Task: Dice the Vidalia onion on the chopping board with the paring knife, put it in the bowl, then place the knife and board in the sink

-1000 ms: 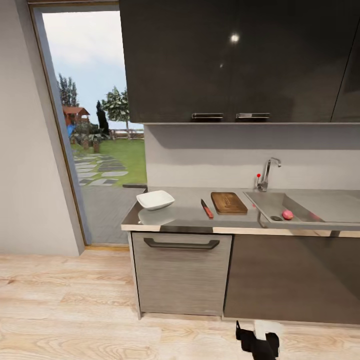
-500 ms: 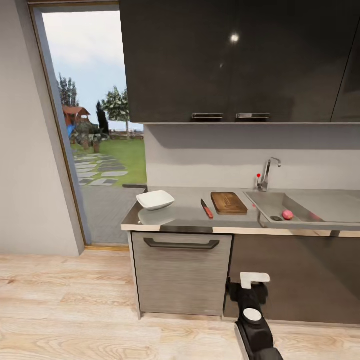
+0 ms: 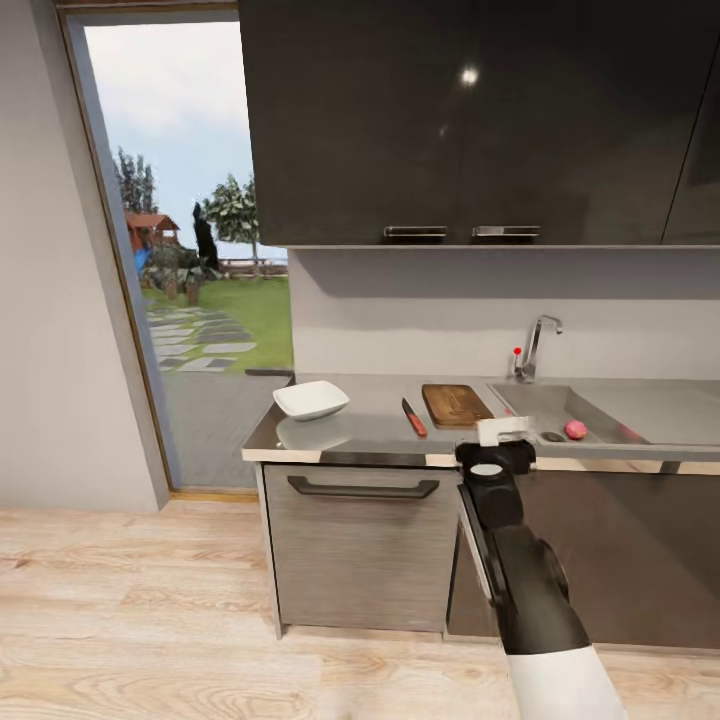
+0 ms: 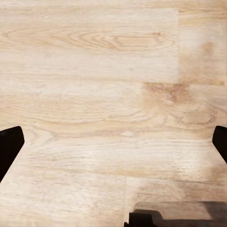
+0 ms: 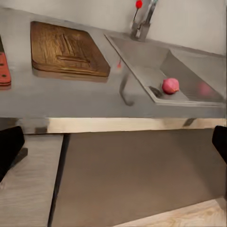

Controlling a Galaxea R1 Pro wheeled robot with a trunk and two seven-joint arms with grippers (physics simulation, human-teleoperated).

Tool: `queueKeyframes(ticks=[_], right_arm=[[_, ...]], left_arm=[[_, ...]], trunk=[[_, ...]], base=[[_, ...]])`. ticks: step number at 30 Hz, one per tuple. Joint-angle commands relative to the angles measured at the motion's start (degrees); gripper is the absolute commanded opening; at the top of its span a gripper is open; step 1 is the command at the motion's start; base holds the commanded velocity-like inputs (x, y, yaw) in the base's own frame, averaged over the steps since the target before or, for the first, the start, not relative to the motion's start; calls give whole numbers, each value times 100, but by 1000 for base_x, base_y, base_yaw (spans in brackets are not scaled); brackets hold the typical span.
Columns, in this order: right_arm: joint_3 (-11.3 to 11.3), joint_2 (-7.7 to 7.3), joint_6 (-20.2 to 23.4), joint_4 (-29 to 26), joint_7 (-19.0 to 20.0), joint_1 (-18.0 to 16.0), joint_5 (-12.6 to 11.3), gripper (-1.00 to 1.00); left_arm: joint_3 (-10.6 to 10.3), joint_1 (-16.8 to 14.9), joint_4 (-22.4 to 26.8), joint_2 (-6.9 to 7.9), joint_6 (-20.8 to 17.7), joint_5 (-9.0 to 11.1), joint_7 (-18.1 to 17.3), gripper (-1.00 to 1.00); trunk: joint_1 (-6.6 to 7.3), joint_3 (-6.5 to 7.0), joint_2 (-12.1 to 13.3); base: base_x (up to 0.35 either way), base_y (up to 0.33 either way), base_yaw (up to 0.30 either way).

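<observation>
The Vidalia onion (image 3: 575, 429) (image 5: 170, 85), pinkish and round, lies in the sink (image 3: 560, 405) (image 5: 142, 56) beside the drain. The brown chopping board (image 3: 456, 404) (image 5: 66, 49) rests on the grey countertop (image 3: 370, 425) left of the sink. The red-handled paring knife (image 3: 414, 417) (image 5: 4, 68) lies just left of the board. Further left sits the white square bowl (image 3: 311, 399). My right gripper (image 3: 500, 440) (image 5: 113, 146) hangs open and empty before the counter's front edge, facing board and sink. My left gripper (image 4: 113, 144) is open over bare wooden floor.
A curved chrome tap (image 3: 535, 345) (image 5: 144, 19) stands behind the sink. Dark wall cabinets (image 3: 470, 120) hang above the counter. A grey drawer front with a handle (image 3: 362, 489) sits under the bowl end. A glass door (image 3: 190, 260) to a garden is at the left.
My right arm has risen from near the floor up to the counter's front edge. The things on the counter and in the sink have not moved.
</observation>
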State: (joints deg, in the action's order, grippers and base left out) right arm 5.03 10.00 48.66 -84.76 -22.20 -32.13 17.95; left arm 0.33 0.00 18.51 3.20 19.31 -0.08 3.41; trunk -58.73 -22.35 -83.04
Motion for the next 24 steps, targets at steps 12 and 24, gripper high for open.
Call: queueKeyframes(ticks=[12, 24], right_arm=[[-19, 0, 459, 1540, 1, -1887, -31, 100], [-63, 0, 419, 2399, 4, -2406, -1271, 100]], left_arm=[[-27, 0, -426, -45, -29, 0, -15, 100], [-24, 0, -1468, -16, 11, 25, -21, 100]], trunk=[[0, -7, -4], [44, 29, 77]], base=[[71, 0, 0], [46, 0, 0]])
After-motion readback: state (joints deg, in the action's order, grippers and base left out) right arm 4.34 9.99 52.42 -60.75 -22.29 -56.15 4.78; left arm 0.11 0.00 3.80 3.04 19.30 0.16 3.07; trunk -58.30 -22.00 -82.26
